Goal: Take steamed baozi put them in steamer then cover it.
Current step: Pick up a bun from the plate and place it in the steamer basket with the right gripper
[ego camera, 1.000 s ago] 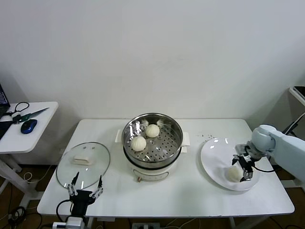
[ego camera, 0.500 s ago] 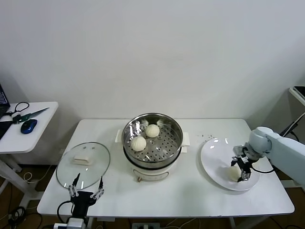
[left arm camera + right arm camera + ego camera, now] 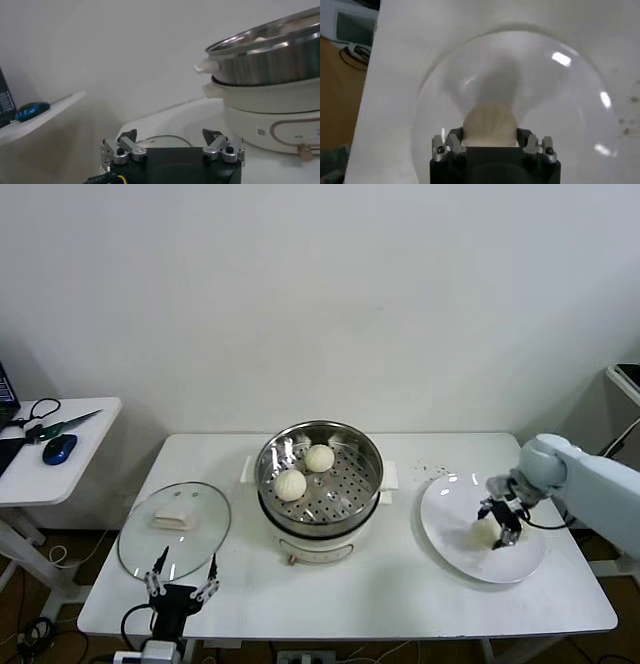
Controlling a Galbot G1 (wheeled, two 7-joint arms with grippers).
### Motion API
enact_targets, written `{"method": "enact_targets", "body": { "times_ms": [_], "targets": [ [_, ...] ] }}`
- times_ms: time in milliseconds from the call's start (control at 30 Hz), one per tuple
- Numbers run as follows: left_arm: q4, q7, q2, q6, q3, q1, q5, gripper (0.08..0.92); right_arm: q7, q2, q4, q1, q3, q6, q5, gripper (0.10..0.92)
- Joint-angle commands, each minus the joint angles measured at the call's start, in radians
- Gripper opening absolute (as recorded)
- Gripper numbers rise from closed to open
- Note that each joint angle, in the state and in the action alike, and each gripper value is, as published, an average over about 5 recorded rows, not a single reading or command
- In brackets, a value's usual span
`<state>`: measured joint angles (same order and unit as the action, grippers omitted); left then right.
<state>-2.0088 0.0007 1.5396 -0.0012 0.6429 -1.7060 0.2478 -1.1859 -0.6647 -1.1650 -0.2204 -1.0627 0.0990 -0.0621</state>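
— Steel, is that pot? Any writing on it?

— Polished steel, yes: the steamer [image 3: 320, 481] has a round shiny wall and a perforated floor, sitting on a smooth white base with stubby side handles, at the middle of the table [image 3: 400, 594]. In the left wrist view there is a small label on the base, too small to read. Nothing else legible.

— And the buns?

— Two steamed baozi, smooth cream-white domes, lie in the basket: one [image 3: 320, 457] toward the back, one [image 3: 291, 484] toward the left side. A third baozi [image 3: 486, 534] is on the flat glossy white plate [image 3: 450, 529] near the table's right edge.

— What's the right claw doing?

— The right gripper [image 3: 499, 522] is down over the plate with its fingers clenched on that third bun; the right wrist view shows the dough [image 3: 490, 125] pinched between the two finger blocks. Whether the bun has left the plate, I can't tell.

— The other one?

— The left gripper [image 3: 181, 579] sits at the table's front left edge, fingers spread wide and holding nothing, just in front of the cover.

— The cover's off, then?

— Lying flat near the front left corner: the cover [image 3: 175, 529], clear glass with a metal rim and a cream rectangular handle in the centre.
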Motion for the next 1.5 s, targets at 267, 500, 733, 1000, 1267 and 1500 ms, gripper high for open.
{"method": "enact_targets", "body": {
  "times_ms": [267, 500, 733, 1000, 1267, 1500],
  "targets": [
    [-0.008, 0.001, -0.002, -0.008, 0.009, -0.020, -0.017, 0.823, -0.052, -0.398, -0.014, -0.669, -0.374, 0.516, 0.075, 0.687],
    [-0.010, 0.001, -0.008, -0.006, 0.007, -0.014, -0.017, 0.823, -0.047, -0.584, -0.033, -0.582, -0.288, 0.549, -0.010, 0.687],
    [-0.005, 0.002, -0.019, -0.002, 0.002, -0.005, -0.010, 0.823, -0.045, -0.715, -0.027, -0.427, -0.246, 0.557, -0.106, 0.688],
    [-0.001, 0.002, -0.019, -0.006, 0.006, -0.014, -0.014, 0.823, -0.049, -0.776, -0.041, -0.299, -0.245, 0.554, -0.151, 0.692],
    [0.008, 0.001, -0.023, -0.013, 0.020, -0.021, -0.027, 0.823, -0.049, -0.764, -0.069, -0.268, -0.261, 0.550, -0.152, 0.691],
    [0.017, 0.001, -0.022, -0.016, 0.022, -0.023, -0.032, 0.823, -0.052, -0.736, -0.088, -0.268, -0.272, 0.543, -0.138, 0.695]
  ]
}}
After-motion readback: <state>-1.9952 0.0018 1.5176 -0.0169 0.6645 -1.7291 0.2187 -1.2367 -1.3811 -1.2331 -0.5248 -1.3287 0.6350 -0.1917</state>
